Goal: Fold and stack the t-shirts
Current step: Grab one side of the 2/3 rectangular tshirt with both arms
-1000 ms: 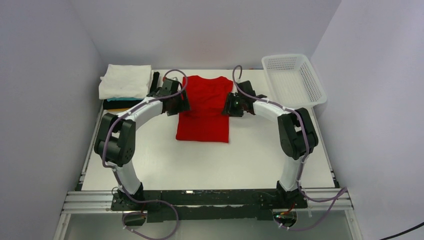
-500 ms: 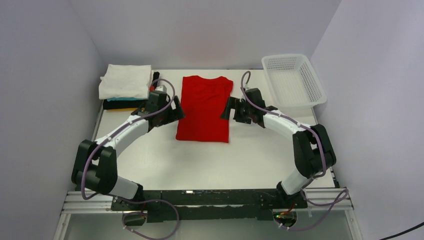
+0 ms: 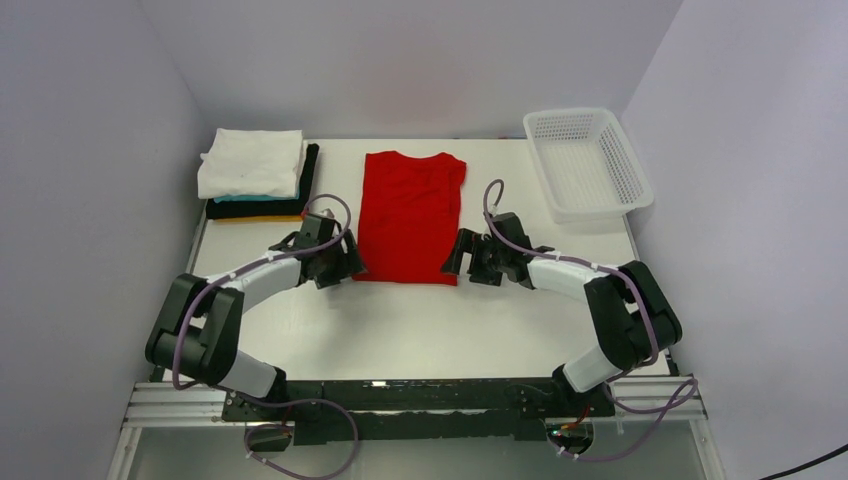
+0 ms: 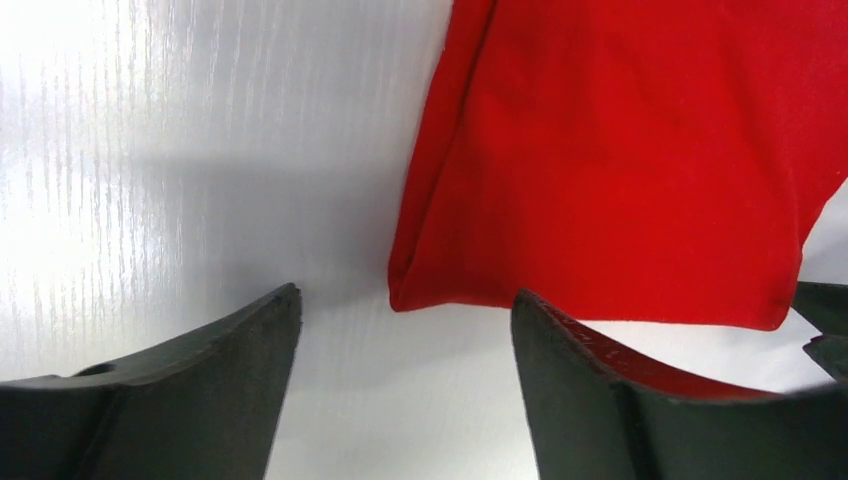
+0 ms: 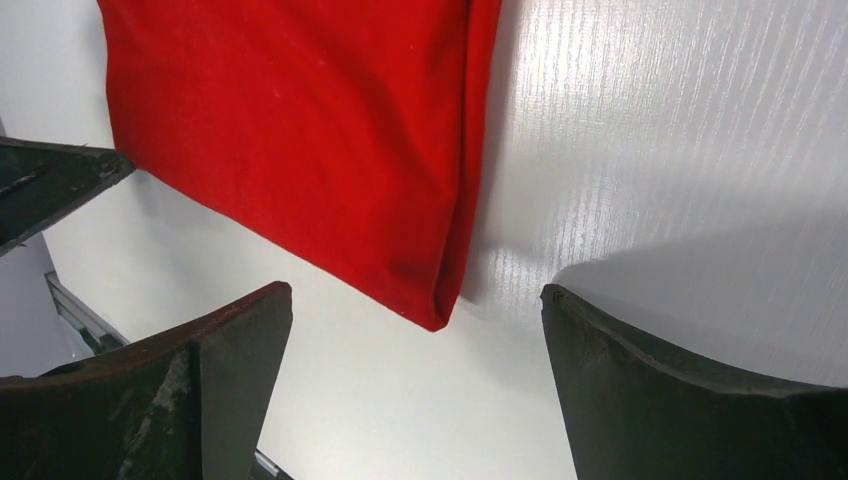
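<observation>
red t-shirt [image 3: 410,215] lies flat, sides folded into a strip.

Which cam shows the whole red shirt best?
Top external: the red t-shirt lies whole and flat on the table, its near corners flanked by the left hand and the right hand. Left wrist shows only the near part, with the left corner between open fingers; right wrist shows only the near part too.
</observation>
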Tool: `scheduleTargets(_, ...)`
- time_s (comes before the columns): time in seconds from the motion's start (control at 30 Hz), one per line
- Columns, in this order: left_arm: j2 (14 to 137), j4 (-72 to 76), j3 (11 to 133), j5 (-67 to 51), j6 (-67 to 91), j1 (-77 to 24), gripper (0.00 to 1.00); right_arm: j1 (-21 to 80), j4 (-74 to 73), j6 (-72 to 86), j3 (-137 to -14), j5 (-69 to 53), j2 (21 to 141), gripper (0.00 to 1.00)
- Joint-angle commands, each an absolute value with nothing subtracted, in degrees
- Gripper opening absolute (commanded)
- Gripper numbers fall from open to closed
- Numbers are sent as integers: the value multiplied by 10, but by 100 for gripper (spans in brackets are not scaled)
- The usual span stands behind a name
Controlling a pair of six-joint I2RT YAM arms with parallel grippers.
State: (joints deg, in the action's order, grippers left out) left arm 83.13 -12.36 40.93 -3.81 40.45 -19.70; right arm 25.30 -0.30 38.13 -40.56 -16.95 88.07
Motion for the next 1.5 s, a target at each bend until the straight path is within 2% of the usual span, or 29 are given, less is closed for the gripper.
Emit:
scheduleTargets(0.0, 854, -85, 410, -57, 421, -197, 70, 256, 46, 398, -394, -160, 861, 95)
scheduleTargets(0.07, 862, -86, 409, -63, 424, -197, 63, 257, 40, 397, -394, -156, 861, 92)
scheduleTargets(0.2, 874, -79, 399, -67, 429, -197, 57, 258, 41, 396, -394, -155, 868, 87)
scheduleTargets(0.27, 879, -75, 396, -77, 431, -196, 49, 260, 40, 397, -397, -157, 873, 84)
scheduleTargets(0.43, 881, -73, 384, -75, 453, -197, 11, 274, 24, 398, -406, -128, 882, 76)
scheduleTargets(0.5, 882, -70, 384, -76, 455, -197, 0, 285, 15, 394, -412, -111, 885, 72)
scheduleTargets(0.77, 898, -43, 380, -101, 455, -198, 0, 304, 24, 394, -423, -80, 925, 60)
scheduleTargets(0.97, 884, -50, 370, -84, 460, -198, 0, 310, 29, 389, -422, -103, 941, 37)
scheduleTargets(1.03, 872, -28, 348, -91, 467, -198, 0, 313, 26, 389, -413, -110, 934, 15)
scheduleTargets(1.07, 863, -19, 335, -94, 472, -199, 0, 314, 24, 391, -407, -115, 927, 12)
scheduleTargets(1.13, 846, -13, 305, -93, 481, -201, 0, 317, 9, 391, -396, -121, 912, 10)
scheduleTargets(1.23, 806, -19, 268, -89, 484, -208, 0, 327, -35, 387, -381, -124, 886, 0)
scheduleTargets(1.47, 648, -94, 197, -45, 529, -298, 0, 362, -129, 385, -348, -173, 799, 0)
